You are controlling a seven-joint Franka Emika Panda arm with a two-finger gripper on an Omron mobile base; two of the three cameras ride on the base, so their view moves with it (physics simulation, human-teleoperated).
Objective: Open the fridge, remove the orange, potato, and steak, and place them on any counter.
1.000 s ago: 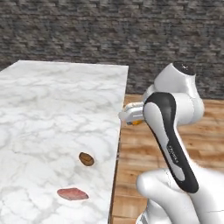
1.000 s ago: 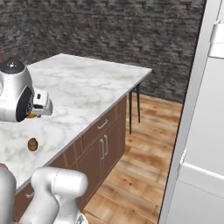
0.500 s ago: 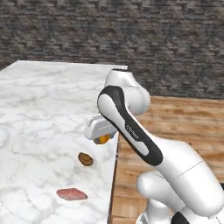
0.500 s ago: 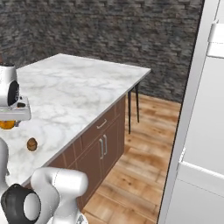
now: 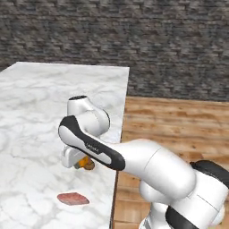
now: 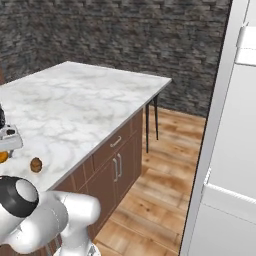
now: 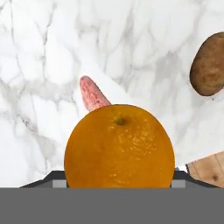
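Orange [image 7: 119,145] sits clamped between the gripper [image 7: 119,181] jaws, held above the counter [image 5: 40,103]. Under it on the counter lie the steak [image 7: 92,94] and, off to one side, the potato [image 7: 209,64] near the counter's edge.

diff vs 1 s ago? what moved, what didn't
The arm swung down from beside the counter edge to low over it, carrying the orange in the gripper, now just above the marble near the potato. Grip unchanged, nothing released. Potato and steak lie where they were.
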